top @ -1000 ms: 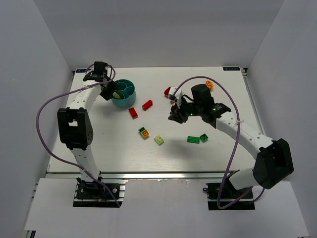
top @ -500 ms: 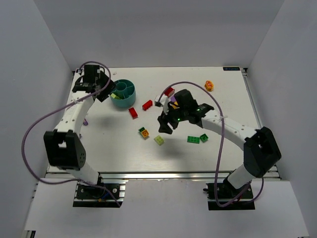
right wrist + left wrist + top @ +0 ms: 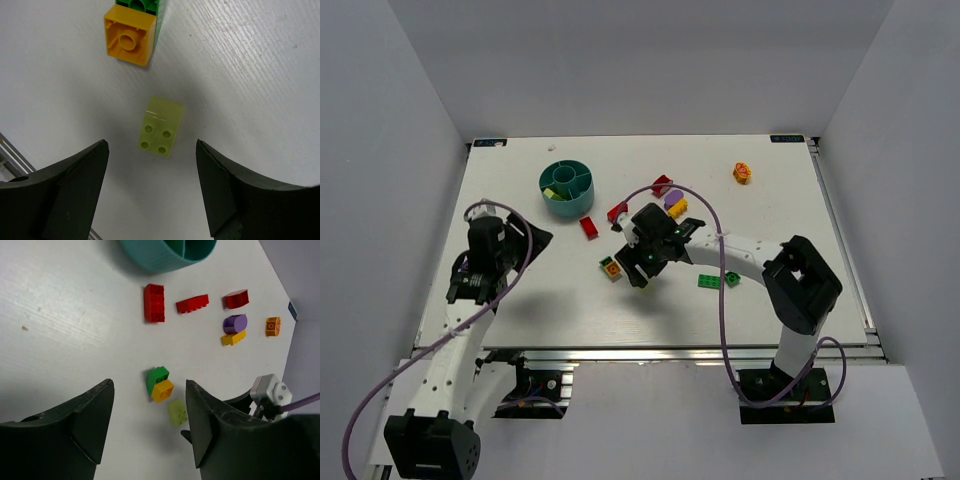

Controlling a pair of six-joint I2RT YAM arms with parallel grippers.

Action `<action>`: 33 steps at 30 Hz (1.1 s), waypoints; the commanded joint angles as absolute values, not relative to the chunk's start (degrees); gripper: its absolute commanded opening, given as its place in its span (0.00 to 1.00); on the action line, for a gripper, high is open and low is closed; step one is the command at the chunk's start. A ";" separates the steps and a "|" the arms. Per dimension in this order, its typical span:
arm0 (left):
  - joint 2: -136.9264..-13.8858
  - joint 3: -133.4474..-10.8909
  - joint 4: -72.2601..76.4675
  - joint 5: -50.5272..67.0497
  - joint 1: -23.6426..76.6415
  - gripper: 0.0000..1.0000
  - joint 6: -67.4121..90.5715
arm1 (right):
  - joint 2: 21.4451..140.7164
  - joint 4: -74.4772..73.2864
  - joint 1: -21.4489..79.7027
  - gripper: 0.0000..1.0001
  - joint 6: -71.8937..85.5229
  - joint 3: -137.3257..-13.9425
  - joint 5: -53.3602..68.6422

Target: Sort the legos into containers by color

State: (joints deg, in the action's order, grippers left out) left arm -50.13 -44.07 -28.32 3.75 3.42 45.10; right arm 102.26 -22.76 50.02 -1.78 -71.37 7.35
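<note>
Pale yellow lego (image 3: 161, 126), centred between spread fingers (image 3: 65, 195) of right hand (image 3: 150, 145), untouched

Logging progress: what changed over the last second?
The left pincer drew back from the teal cup toward the near-left edge, open and empty. The right pincer swung left over the pale yellow brick, open. Cup and other bricks stayed put.

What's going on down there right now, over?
Left gripper open, empty. Right gripper open above yellow brick, not gripping. Orange-green brick close by, apart.
</note>
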 commanded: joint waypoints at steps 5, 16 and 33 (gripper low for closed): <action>-39.74 -38.85 -31.11 2.99 2.99 0.70 48.34 | 106.25 -24.61 51.77 0.72 1.41 -74.70 2.64; -37.27 -40.08 -35.42 1.40 2.99 0.73 47.81 | 109.16 -25.22 52.56 0.57 1.06 -74.97 1.49; -38.93 -31.12 -19.96 24.59 2.99 0.74 52.29 | 94.76 -18.38 51.95 0.03 -19.65 -66.54 19.04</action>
